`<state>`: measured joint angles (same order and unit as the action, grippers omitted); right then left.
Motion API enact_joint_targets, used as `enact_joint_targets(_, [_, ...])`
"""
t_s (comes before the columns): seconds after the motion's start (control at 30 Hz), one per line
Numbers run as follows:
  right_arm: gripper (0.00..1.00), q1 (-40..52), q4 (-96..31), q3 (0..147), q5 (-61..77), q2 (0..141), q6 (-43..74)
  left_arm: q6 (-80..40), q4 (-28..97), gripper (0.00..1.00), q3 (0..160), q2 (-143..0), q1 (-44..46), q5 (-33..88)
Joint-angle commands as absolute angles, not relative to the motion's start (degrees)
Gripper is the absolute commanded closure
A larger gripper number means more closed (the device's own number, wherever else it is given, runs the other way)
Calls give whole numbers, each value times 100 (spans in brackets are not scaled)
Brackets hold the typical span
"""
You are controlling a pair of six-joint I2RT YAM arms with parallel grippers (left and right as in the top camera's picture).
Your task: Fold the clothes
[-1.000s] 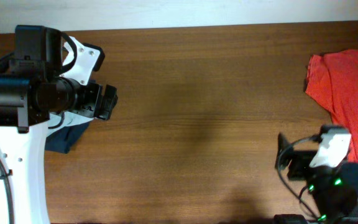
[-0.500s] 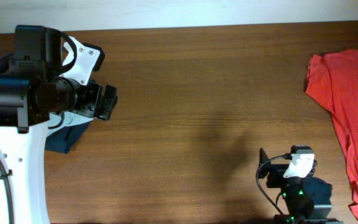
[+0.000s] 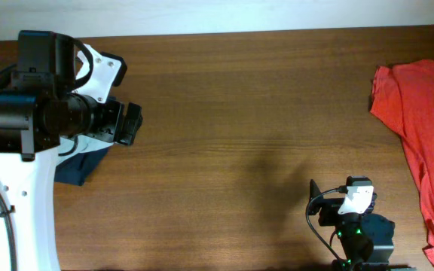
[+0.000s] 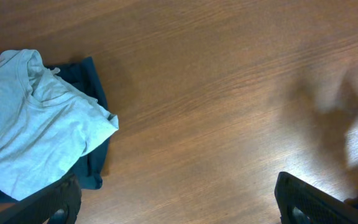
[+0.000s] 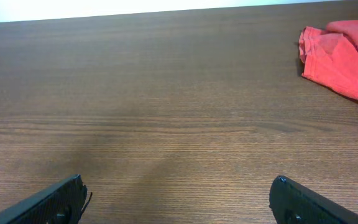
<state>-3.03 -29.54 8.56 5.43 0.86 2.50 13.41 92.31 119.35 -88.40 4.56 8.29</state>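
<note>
The clothes lie in two places. A pale grey-blue T-shirt (image 4: 36, 118) is crumpled on top of a dark navy garment (image 4: 96, 84) at the table's left. From overhead the navy garment (image 3: 77, 169) and part of the T-shirt show, beneath my left arm. An orange-red shirt (image 3: 424, 128) is spread at the right edge, and its corner (image 5: 344, 56) shows in the right wrist view. My left gripper (image 4: 179, 208) hangs open over bare wood just right of the pile. My right gripper (image 5: 179, 205) is open and empty over bare wood, well left of the orange-red shirt.
The brown wooden table (image 3: 239, 113) ends at a pale far edge (image 5: 135, 9). My left arm's white base and black body (image 3: 29, 120) cover the left end. My right arm (image 3: 353, 226) sits at the near edge, right of centre.
My right arm has drawn left and back toward the near edge, away from the orange-red shirt. The left arm and the clothes have not moved.
</note>
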Motion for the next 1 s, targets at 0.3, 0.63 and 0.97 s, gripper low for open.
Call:
enact_joint_targets(0.3, [1,-342,-2934,814,576,40,213,1267,9223,1,11913,-8805,478,825])
enact_joint_targets(0.63, [1,-342,-2934,814,576,40,213,1376,9347,1,11913,-8718,456,226])
enact_joint_targets(0.97, [1,-342,-2934,814,576,40,213,1372,5843,1,9325,-6899,462,515])
